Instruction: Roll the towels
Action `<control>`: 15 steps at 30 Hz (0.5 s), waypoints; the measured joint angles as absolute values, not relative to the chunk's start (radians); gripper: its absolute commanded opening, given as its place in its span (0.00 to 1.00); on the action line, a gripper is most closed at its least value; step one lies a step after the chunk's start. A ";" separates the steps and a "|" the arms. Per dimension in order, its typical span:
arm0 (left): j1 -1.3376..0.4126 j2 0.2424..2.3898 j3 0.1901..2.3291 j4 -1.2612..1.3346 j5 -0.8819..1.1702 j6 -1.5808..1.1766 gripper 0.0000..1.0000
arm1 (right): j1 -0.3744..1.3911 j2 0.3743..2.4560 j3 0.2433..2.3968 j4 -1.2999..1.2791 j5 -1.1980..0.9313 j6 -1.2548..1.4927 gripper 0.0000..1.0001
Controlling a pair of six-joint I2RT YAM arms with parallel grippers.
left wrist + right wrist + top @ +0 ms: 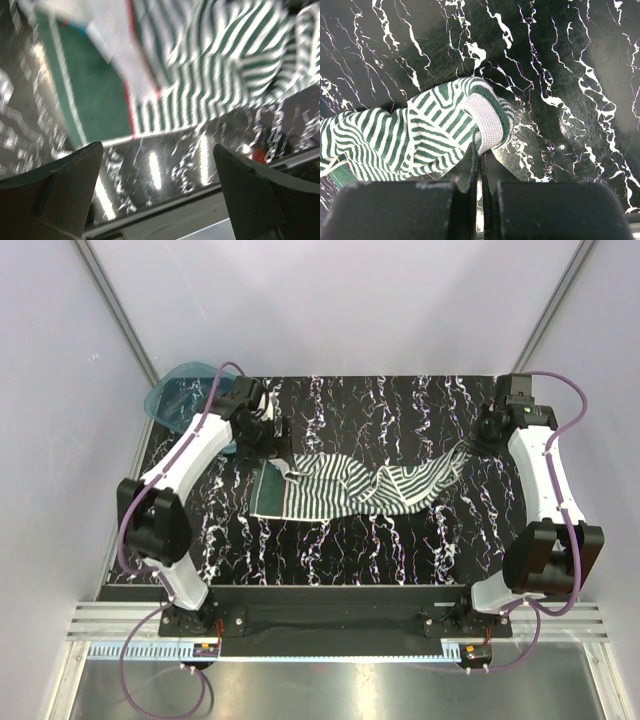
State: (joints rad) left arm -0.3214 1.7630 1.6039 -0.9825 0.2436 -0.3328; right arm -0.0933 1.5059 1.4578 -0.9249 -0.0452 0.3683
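Green-and-white striped towel [345, 490] lies across the table [400, 545]; right fingers [468, 176] pinch its right end, left fingers [60, 182] spread wide.

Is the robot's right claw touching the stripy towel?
Touching. The right wrist view shows the right gripper shut, its fingertips pinching the pale hem at the end of the striped towel, with no gap between them.

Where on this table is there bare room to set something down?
Two bare strips of the black marbled table: one far, beyond the dark green-and-white striped cloth towel; one near, between towel and arm bases. Crowded: the middle, where the towel stretches to the right gripper, fingers shut, and the far-left corner, with the open left gripper and a pale blue-green object.
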 measured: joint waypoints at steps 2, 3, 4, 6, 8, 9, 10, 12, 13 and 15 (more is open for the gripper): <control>-0.319 1.677 1.504 -0.968 0.208 -0.333 0.99 | -0.093 1.511 1.458 -0.923 -0.045 0.368 0.00; -0.316 1.633 1.441 -0.942 0.196 -0.334 0.99 | -0.093 1.516 1.458 -0.922 -0.045 0.368 0.00; -0.314 1.596 1.381 -0.929 0.186 -0.335 0.98 | -0.093 1.523 1.458 -0.920 -0.045 0.367 0.00; -0.310 1.540 1.265 -0.892 0.169 -0.342 0.97 | -0.093 1.539 1.458 -0.917 -0.046 0.367 0.00; -0.306 1.504 1.144 -0.856 0.148 -0.360 0.94 | -0.093 1.555 1.458 -0.916 -0.047 0.367 0.00; -0.302 1.492 1.084 -0.825 0.141 -0.372 0.93 | -0.093 1.561 1.458 -0.917 -0.050 0.368 0.00; -0.298 1.480 1.025 -0.797 0.136 -0.384 0.92 | -0.093 1.566 1.458 -0.916 -0.056 0.368 0.00; -0.290 1.469 0.942 -0.767 0.129 -0.406 0.92 | -0.093 1.573 1.458 -0.915 -0.072 0.368 0.00; -0.287 1.468 0.921 -0.756 0.126 -0.416 0.91 | -0.093 1.574 1.458 -0.914 -0.075 0.368 0.00; -0.275 1.469 0.888 -0.717 0.120 -0.435 0.88 | -0.093 1.578 1.458 -0.913 -0.088 0.367 0.00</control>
